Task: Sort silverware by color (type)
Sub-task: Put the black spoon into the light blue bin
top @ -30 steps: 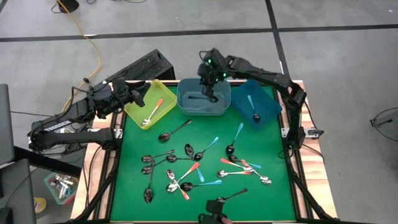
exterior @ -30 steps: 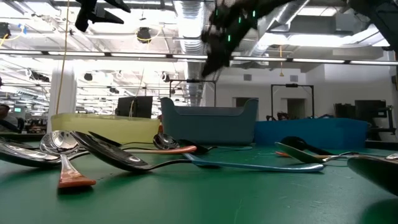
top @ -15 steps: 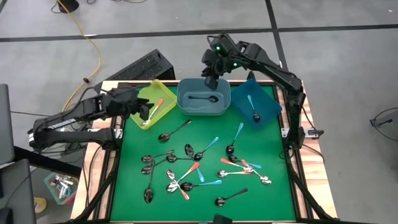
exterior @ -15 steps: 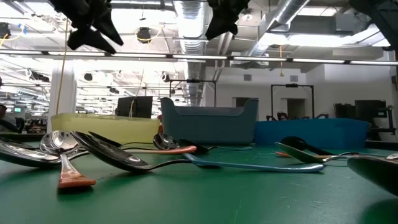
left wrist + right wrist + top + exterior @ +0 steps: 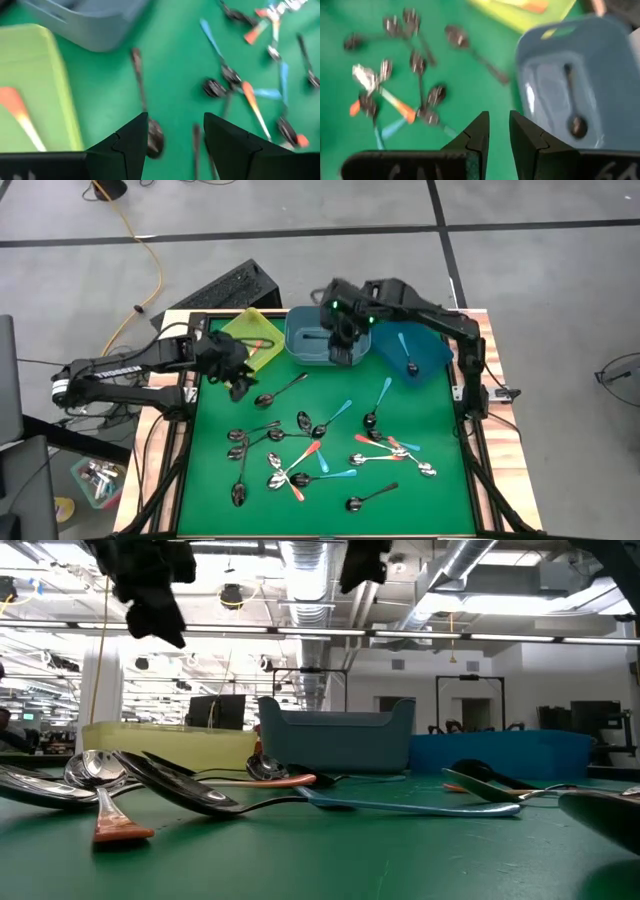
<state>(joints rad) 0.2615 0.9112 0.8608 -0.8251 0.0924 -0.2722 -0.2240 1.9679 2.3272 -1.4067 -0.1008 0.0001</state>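
Many spoons with orange, teal or dark metal handles (image 5: 320,450) lie scattered on the green mat. One orange spoon (image 5: 256,346) lies in the yellow-green bin. A dark spoon (image 5: 572,107) lies in the grey-blue bin. A teal spoon (image 5: 408,356) lies in the blue bin. My left gripper (image 5: 238,383) is open and empty above the mat, just left of a lone dark spoon (image 5: 281,390), which also shows in the left wrist view (image 5: 144,97). My right gripper (image 5: 345,352) hangs over the grey-blue bin's near wall, its fingers a narrow gap apart and empty.
The yellow-green bin (image 5: 232,330), the grey-blue bin (image 5: 300,352) and the blue bin (image 5: 430,345) stand in a row along the mat's far edge. The mat's wooden frame (image 5: 480,430) rims the work area. A bulky black box lies beyond the table's far left corner.
My left gripper has gone from over the yellow-green bin toward the near edge and a little right, coming over the mat beside the lone dark spoon. My right gripper has risen out of the grey-blue bin, leaving a dark spoon there, and come toward the bin's near wall.
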